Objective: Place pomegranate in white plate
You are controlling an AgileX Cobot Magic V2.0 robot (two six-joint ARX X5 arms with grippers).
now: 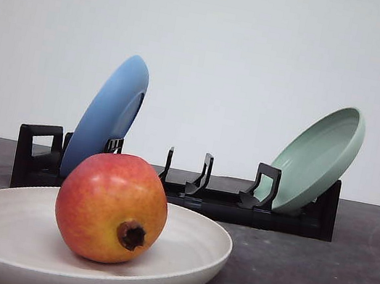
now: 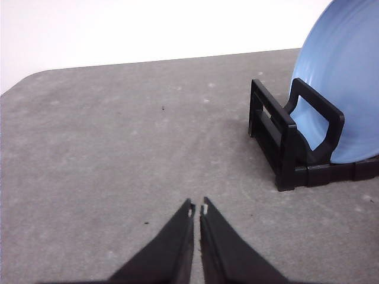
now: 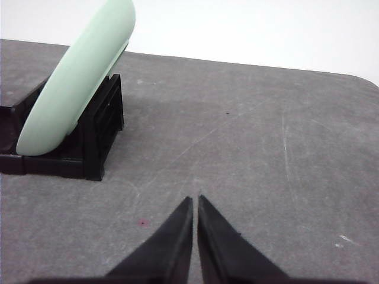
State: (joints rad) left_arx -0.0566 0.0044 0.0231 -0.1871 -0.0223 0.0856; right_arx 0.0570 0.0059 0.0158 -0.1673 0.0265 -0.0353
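Left gripper (image 2: 197, 208) sits low over the bare grey table (image 2: 106, 154), its two dark fingers pressed tip to tip with just a hairline between them, nothing in its grasp. It points along the tabletop, with the end of the black rack (image 2: 284, 148) ahead and off to one side, well apart from the tips. The blue plate (image 2: 343, 77) leans in that rack end, propped against the handle loop.

Right gripper (image 3: 195, 200) is in the same pose: fingers closed together, empty, hanging just above the table. The green plate (image 3: 77, 83) tilts in the rack's other end, near but clear of the tips.

From the front, the pomegranate (image 1: 111, 207) is sitting inside the white plate (image 1: 187, 241), resting on the dish floor slightly right of centre, red on top fading to yellow-orange below, its dark calyx nub turned toward the camera and slightly down. The plate lies flat on the table, in front of the rack. Behind it, the blue plate stands tilted at the rack's left, the green one leans at its right, and the slots between them are free.

No brand, label or writing can be read on anything.
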